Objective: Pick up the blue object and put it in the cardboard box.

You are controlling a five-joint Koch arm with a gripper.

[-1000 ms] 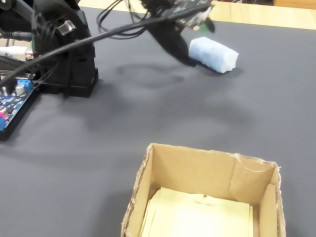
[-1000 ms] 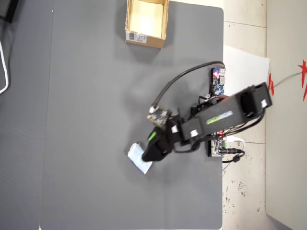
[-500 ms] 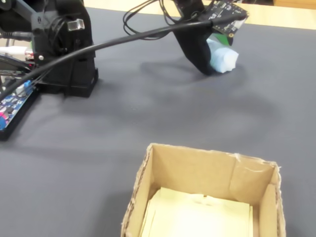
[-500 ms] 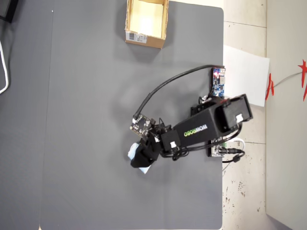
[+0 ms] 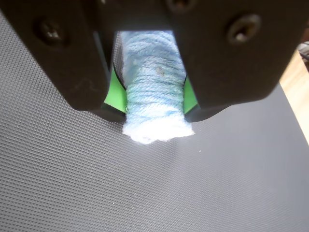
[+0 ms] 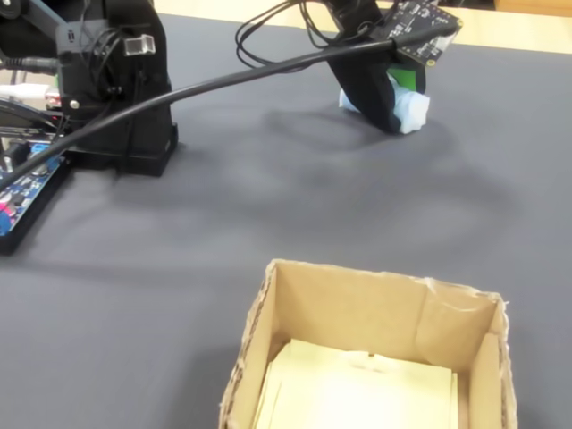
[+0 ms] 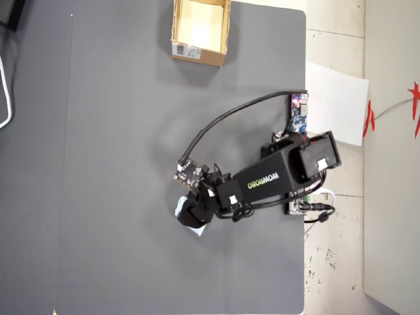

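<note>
From the wrist view I have the end effector [image 5: 155, 108] closed on the blue object [image 5: 155, 92], its green-padded fingers [image 5: 116, 94] pressing both flanks so the soft block bulges out below them. The block's long axis runs along the fingers, and its pale lower end sits at or just above the grey tabletop [image 5: 145, 193] (I cannot tell whether it is touching). So the grasp looks made; I judge the lift and carry are what is left.

In the fixed view the end effector [image 6: 390, 112] is low on the tabletop [image 6: 268, 206] at the far side, the blue object [image 6: 413, 111] showing beside the dark finger, while the cardboard box [image 6: 349, 308] stands open at the near edge, well apart from it.

The overhead view gives me the relation that matters: the end effector [image 7: 194, 218] with the blue object [image 7: 182, 209] sits in the lower middle of the tabletop [image 7: 118, 164], and the cardboard box [image 7: 199, 54] lies well apart at the top edge, nearly straight up the picture. The carry should run that way, with enough lift to clear the box wall.
</note>
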